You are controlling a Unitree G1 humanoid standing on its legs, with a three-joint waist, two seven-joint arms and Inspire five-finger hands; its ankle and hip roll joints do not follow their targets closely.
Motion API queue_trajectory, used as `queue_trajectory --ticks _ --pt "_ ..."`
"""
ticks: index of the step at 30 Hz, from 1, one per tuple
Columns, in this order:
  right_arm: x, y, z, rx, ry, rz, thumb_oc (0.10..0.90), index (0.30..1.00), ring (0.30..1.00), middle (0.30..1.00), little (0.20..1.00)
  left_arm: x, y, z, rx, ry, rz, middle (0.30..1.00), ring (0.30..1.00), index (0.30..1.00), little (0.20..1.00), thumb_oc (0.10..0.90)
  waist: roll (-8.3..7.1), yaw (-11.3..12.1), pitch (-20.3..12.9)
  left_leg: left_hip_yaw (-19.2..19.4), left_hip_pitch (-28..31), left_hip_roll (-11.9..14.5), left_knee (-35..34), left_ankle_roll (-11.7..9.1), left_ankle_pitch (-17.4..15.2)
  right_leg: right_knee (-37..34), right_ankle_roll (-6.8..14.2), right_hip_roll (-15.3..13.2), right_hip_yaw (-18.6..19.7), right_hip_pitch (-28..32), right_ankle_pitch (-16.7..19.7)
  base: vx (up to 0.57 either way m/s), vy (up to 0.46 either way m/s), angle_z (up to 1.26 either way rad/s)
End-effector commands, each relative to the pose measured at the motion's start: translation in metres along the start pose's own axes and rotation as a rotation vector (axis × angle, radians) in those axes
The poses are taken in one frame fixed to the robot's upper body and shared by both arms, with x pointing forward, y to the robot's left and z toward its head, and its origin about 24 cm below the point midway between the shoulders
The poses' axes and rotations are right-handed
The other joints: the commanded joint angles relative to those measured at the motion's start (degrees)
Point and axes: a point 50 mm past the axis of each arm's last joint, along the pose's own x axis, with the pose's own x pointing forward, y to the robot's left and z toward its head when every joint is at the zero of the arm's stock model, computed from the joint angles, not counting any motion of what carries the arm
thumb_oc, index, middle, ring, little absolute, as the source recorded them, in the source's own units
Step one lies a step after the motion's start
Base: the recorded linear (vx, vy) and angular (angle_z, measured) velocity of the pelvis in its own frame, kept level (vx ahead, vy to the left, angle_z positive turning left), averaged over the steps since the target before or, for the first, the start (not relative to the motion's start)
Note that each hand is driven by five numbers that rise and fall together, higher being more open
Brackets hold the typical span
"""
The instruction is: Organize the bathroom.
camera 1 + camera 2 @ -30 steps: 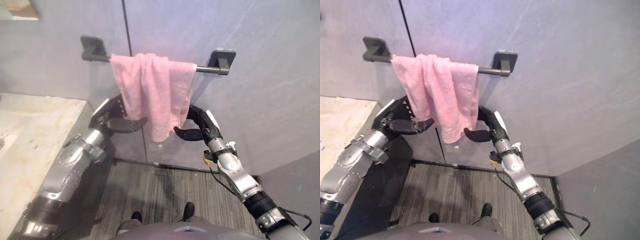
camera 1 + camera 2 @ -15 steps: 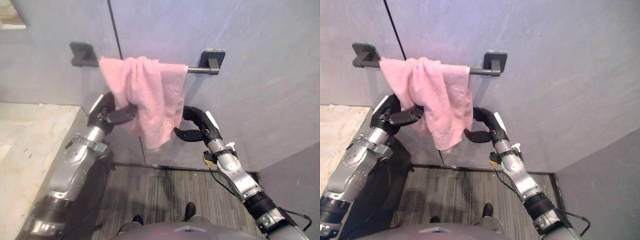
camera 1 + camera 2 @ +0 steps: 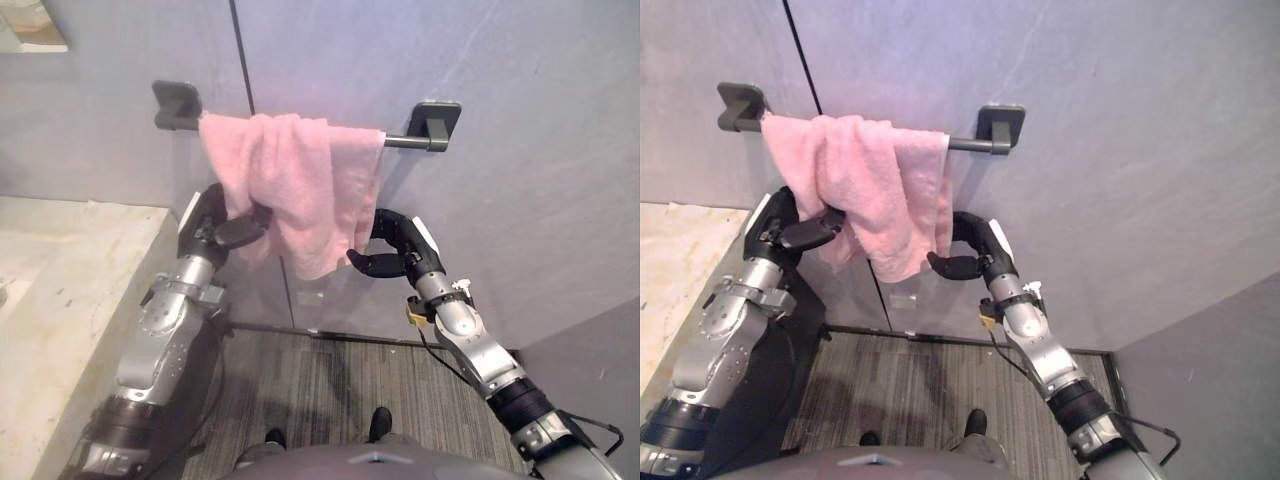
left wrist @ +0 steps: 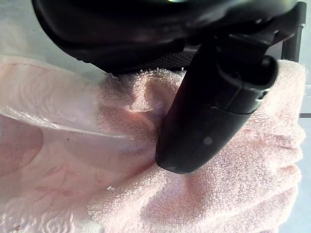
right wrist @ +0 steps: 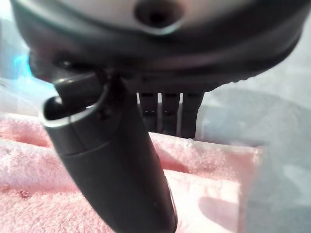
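- Grey wall (image 3: 520, 120) across the back, with a dark vertical seam running up behind the left end of the rail.
- Pale stone tabletop (image 3: 60, 290) low on the left, stained in places.
- Striped grey floor (image 3: 330, 380) below, between the two arms.
- Pink towel (image 3: 300, 195) draped over the rail in bunched, uneven folds, covering the left and middle stretch and hanging to a loose point at the bottom.
- Dark towel rail (image 3: 410, 142) fixed flat to the wall on two square brackets; bare only at its right end, just beside the right bracket.
- Left hand (image 3: 225, 225) raised at the towel's left edge, thumb pressed into the cloth and a fold pinched against the fingers; seen close in the left wrist view, thumb (image 4: 214, 107) sunk in the pink pile.
- Right hand (image 3: 395, 250) raised at the towel's lower right edge, fingers curled behind the cloth, thumb pointing left just under the hem; in the right wrist view, fingers (image 5: 167, 114) dipping behind the towel's edge, the hand still open and not holding the cloth.
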Motion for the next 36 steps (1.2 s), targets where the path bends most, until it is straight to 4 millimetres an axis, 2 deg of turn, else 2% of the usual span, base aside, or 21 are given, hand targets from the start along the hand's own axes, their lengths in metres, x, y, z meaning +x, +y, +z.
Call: queue_trajectory --ticks 1,10,16,17,18,19,20,31,32,34,36 --pt "0.039 -0.019 0.104 0.076 -0.407 -0.030 0.800 0.900 0.900 0.900 0.900 0.030 -0.014 0.043 0.037 -0.240 -0.082 0.300 0.300 0.300 0.300 0.400 0.49 1.80 -3.16 -0.18 0.97 -3.09 0.13 2.40 -4.32 2.51 6.55 -1.69 -3.84 5.84 -8.61 0.01 0.002 0.05" --pt "0.063 -0.008 0.132 0.192 -0.391 0.040 0.800 0.900 0.900 0.900 0.900 0.039 -0.025 0.040 0.032 -0.223 -0.118 0.300 0.300 0.300 0.300 0.400 -0.01 3.08 -3.34 -0.70 0.83 -3.09 0.13 2.32 -4.23 2.28 6.44 -1.85 -4.59 5.95 -8.26 0.01 0.001 0.06" --pt "0.070 -0.005 0.142 0.219 -0.403 0.040 0.800 0.900 0.900 0.900 0.900 0.041 -0.030 0.038 0.025 -0.213 -0.139 0.300 0.300 0.300 0.300 0.400 -0.10 3.58 -3.37 -0.95 0.71 -3.21 0.13 2.47 -4.22 2.55 6.45 -2.03 -4.74 5.75 -8.23 0.00 0.001 0.02" --pt "0.070 -0.005 0.144 0.216 -0.407 0.039 0.632 0.648 0.648 0.648 0.648 0.041 -0.030 0.037 0.025 -0.211 -0.143 0.300 0.300 0.300 0.300 0.400 -0.12 3.63 -3.38 -0.95 0.70 -3.24 0.13 2.51 -4.24 2.56 6.49 -2.07 -4.75 5.72 -8.21 0.00 0.000 0.00" --pt "0.070 -0.005 0.145 0.214 -0.410 0.038 0.521 0.481 0.481 0.481 0.481 0.042 -0.030 0.037 0.025 -0.209 -0.144 0.300 0.300 0.300 0.300 0.400 -0.12 3.64 -3.39 -0.93 0.72 -3.25 0.13 2.53 -4.25 2.59 6.51 -2.11 -4.79 5.68 -8.18 0.00 0.000 0.03" --pt "0.070 -0.005 0.145 0.214 -0.411 0.037 0.445 0.368 0.368 0.368 0.368 0.042 -0.030 0.037 0.026 -0.209 -0.144 0.300 0.300 0.300 0.300 0.400 -0.12 3.62 -3.37 -0.85 0.71 -3.24 0.13 2.54 -4.22 2.60 6.53 -2.14 -4.76 5.66 -8.15 0.00 0.001 0.03" --pt "0.070 -0.005 0.145 0.215 -0.412 0.033 0.400 0.300 0.300 0.300 0.300 0.042 -0.030 0.036 0.026 -0.208 -0.145 0.300 0.300 0.300 0.300 0.400 -0.12 3.58 -3.35 -0.80 0.72 -3.26 0.13 2.59 -4.22 2.67 6.56 -2.18 -4.71 5.57 -8.11 0.00 0.004 0.04" --pt "0.063 -0.009 0.122 0.194 -0.362 0.004 0.400 0.300 0.300 0.300 0.300 0.040 -0.028 0.035 0.027 -0.209 -0.124 0.309 0.309 0.309 0.309 0.406 0.12 2.66 -3.00 -0.18 0.80 -3.25 0.13 2.87 -4.37 3.03 6.83 -2.39 -4.15 4.89 -7.88 0.00 0.000 0.00" --pt "0.062 -0.010 0.120 0.191 -0.362 0.003 0.400 0.300 0.300 0.300 0.300 0.040 -0.026 0.035 0.028 -0.210 -0.116 0.340 0.340 0.340 0.340 0.427 0.13 2.56 -2.94 -0.06 0.84 -3.22 0.13 2.85 -4.40 2.95 6.84 -2.40 -4.13 4.90 -7.84 0.00 0.000 0.00" --pt "0.061 -0.012 0.118 0.185 -0.358 -0.001 0.400 0.300 0.300 0.300 0.300 0.039 -0.024 0.034 0.030 -0.210 -0.100 0.488 0.488 0.488 0.488 0.525 0.15 2.50 -2.93 0.00 0.89 -3.21 0.13 2.84 -4.42 2.90 6.80 -2.36 -4.05 4.95 -7.87 0.00 0.000 0.00" --pt "0.058 -0.014 0.114 0.180 -0.351 -0.013 0.400 0.300 0.300 0.300 0.300 0.037 -0.021 0.032 0.037 -0.205 -0.076 0.521 0.521 0.521 0.521 0.547 0.14 2.37 -2.89 0.21 0.92 -3.17 0.13 2.82 -4.42 2.93 6.81 -2.31 -3.94 4.86 -7.86 0.00 0.000 0.00"
